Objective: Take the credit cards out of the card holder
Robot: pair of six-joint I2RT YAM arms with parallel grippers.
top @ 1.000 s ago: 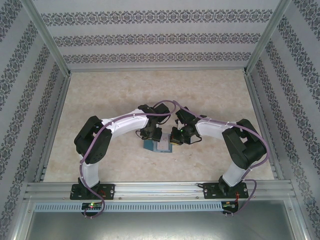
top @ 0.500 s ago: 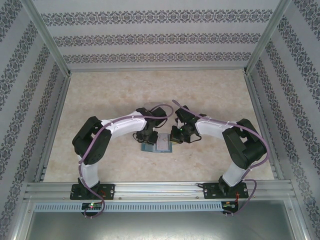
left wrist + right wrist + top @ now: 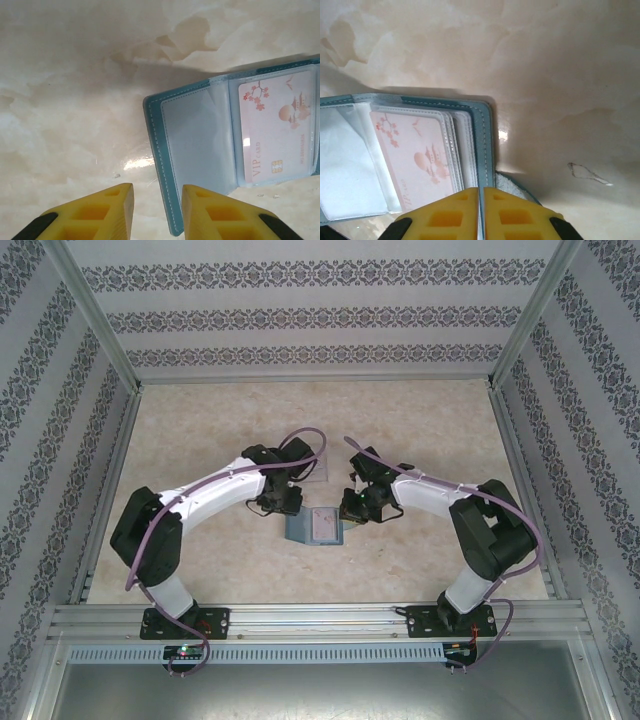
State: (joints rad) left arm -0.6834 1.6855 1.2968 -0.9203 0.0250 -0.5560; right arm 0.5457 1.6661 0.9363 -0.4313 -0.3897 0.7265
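Top external: table (image 3: pixel 200 440), pale marbled surface. Card holder (image 3: pixel 299 531), teal, lies opened flat on the table between the two arms, near the middle front. Credit card (image 3: pixel 326 525), pinkish, shows on its right half. Left gripper (image 3: pixel 283 505) sits just beyond the holder's left far corner; how its jaws stand cannot be told from here. Right gripper (image 3: pixel 350 515) is at the holder's right edge. Left wrist: left gripper (image 3: pixel 157 210), yellow fingers (image 3: pixel 107 212) spread apart, nothing between them but bare table (image 3: pixel 75 75) and the near corner of the card holder (image 3: pixel 154 130), which lies close to the right-hand finger. Teal stitched border; one empty clear sleeve (image 3: pixel 195 140); beside it the credit card (image 3: pixel 277 130), pale pink with blossom print, a chip and "VIP CARD" lettering, seated inside its own sleeve. Right wrist: right gripper (image 3: pixel 481 210), fingers clenched together with only a hairline between, set on the border of the card holder (image 3: pixel 484 135), whose teal edge runs in at the fingertips. Credit card (image 3: pixel 415 160) sits in its sleeve atop a stack of further sleeves (image 3: pixel 463 145); empty sleeve (image 3: pixel 345 175) to its left. Grey textured patch (image 3: pixel 517 184) just beside the fingers; what it is cannot be told. Faint squiggle mark (image 3: pixel 587 172) on the table, well apart from the holder.
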